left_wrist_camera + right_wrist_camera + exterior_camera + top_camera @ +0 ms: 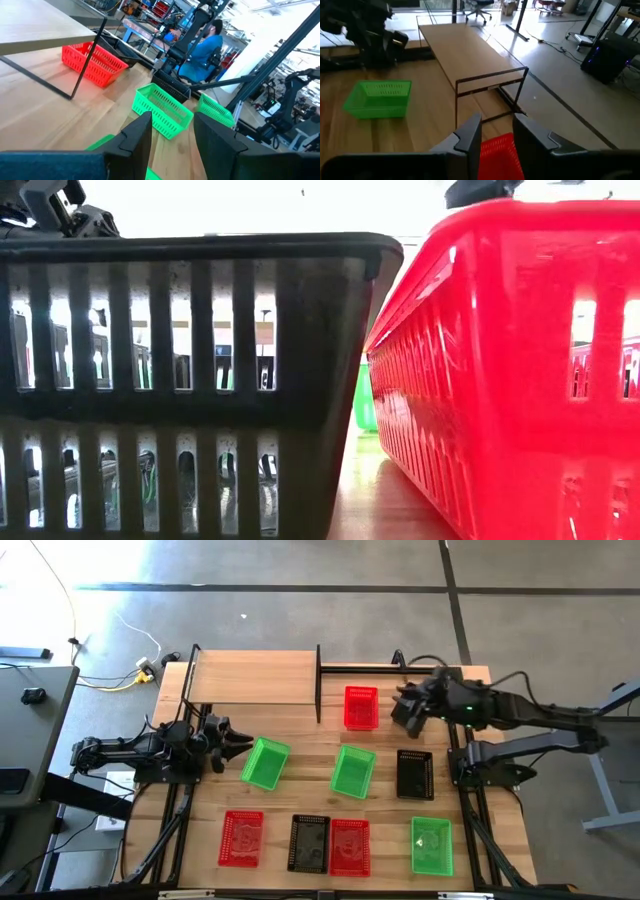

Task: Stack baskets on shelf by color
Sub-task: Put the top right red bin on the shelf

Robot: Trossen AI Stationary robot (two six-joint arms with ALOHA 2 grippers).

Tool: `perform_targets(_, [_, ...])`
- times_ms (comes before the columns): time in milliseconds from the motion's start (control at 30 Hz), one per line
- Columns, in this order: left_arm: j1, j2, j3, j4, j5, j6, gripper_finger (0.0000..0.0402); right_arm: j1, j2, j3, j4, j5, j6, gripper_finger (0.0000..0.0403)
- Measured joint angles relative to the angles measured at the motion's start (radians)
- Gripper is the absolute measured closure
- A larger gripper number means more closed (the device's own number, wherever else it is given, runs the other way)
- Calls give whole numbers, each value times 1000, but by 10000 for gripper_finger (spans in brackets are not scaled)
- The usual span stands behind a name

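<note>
The light-wood shelf [250,675] stands at the table's far left, and nothing rests on it. A red basket [361,707] sits on the table just right of the shelf. My right gripper [403,712] is open at that basket's right edge; the basket shows red between its fingers [497,152]. My left gripper [240,740] is open, pointing at the left end of a green basket [265,762], whose rim shows below its fingers [100,143]. I see no touch at either gripper. A second green basket [353,770] and a black basket [415,774] lie mid-table.
Along the near edge lie a red basket [242,837], a black basket [309,842], another red basket [349,846] and a green basket [432,845]. The black basket [180,380] and the red basket [520,360] fill the low view. A seated person [202,45] is beyond the table.
</note>
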Motion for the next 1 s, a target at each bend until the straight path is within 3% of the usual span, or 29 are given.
perform_targets(567, [0,0,0,-1,34,-71,267,-58,371,20,-51,-88,27,304])
perform_targets(1000, [0,0,0,-1,34,-70,267,-58,599,20,-51,-169,-128,304])
